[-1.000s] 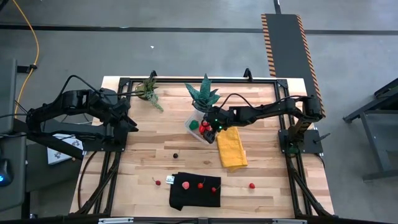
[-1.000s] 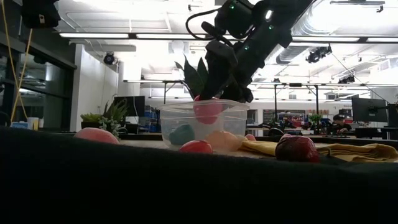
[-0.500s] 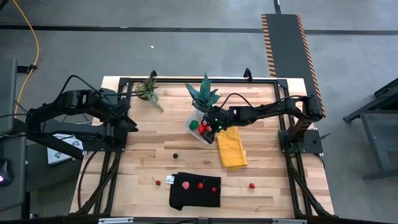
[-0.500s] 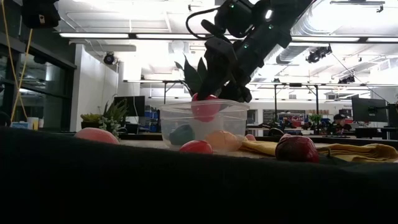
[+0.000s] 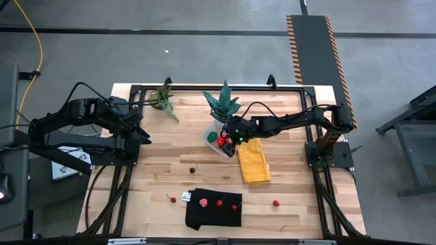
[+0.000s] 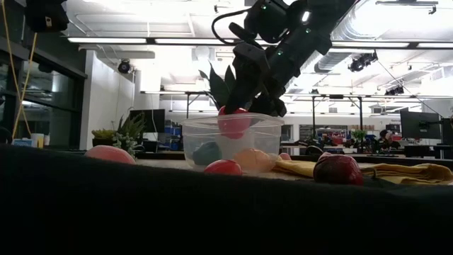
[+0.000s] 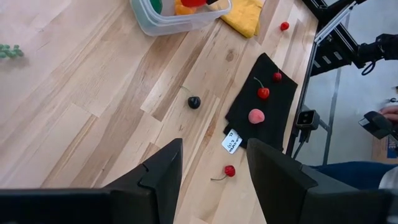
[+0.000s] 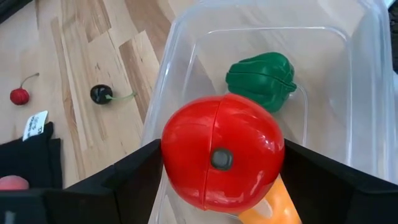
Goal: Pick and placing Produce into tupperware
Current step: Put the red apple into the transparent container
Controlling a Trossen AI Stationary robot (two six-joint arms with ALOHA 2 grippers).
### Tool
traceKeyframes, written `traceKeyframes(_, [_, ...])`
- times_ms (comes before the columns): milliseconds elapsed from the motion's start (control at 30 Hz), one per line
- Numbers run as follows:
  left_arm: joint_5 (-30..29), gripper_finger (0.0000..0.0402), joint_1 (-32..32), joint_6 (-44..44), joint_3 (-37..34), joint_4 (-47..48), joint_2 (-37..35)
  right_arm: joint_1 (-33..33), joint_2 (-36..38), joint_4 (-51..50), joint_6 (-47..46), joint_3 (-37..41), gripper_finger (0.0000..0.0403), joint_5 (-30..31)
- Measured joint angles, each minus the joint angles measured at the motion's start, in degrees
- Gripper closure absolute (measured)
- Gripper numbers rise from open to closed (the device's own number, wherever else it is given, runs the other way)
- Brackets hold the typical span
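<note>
high view: wooden table (image 5: 163,153). clear tupperware (image 5: 219,140) near the middle, just beside a white-potted spiky plant (image 5: 223,103); folded yellow cloth (image 5: 253,160) touching its right side. right gripper (image 5: 227,138) sits over the tupperware, clamped on a red toy tomato (image 5: 223,138). left gripper (image 5: 141,132) hangs at the table's left edge, well apart from the produce. black cloth (image 5: 214,207) near the front edge with a pink piece (image 5: 204,202) and two cherries on it; one cherry (image 5: 173,199) left of it, one red piece (image 5: 276,203) to its right, one dark cherry (image 5: 193,170) alone on bare wood.

low view: right gripper (image 6: 244,99) holds the tomato (image 6: 233,122) at the tupperware (image 6: 230,142) rim, partly inside (not resting on the floor of the box). a dark green piece and an orange piece lie within.

left wrist view: left gripper (image 7: 214,177) fingers apart, nothing between them; dark cherry (image 7: 194,102) and black cloth (image 7: 261,99) ahead.

right wrist view: tomato (image 8: 221,151) gripped between both fingers (image 8: 127,183), over a green toy pepper (image 8: 261,79) and an orange piece (image 8: 280,205) in the tupperware (image 8: 180,56).
</note>
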State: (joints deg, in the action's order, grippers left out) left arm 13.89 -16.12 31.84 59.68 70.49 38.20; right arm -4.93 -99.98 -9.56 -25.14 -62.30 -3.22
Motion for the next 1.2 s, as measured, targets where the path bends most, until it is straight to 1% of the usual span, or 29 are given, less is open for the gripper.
traceKeyframes(200, [0.3,0.0234,0.0,-0.1,0.0,0.0,0.0,0.0,0.0,0.3,4.6,0.0,0.0107,0.0])
traceKeyframes(433, [0.5,0.0234,0.0,-0.1,0.0,0.0,0.0,0.0,0.0,2.5,4.4,0.0,0.0107,0.0])
traceKeyframes(1200, [0.7,0.0234,0.0,0.0,0.0,0.0,0.0,-0.1,0.0,2.1,2.7,0.0,0.0107,-0.3])
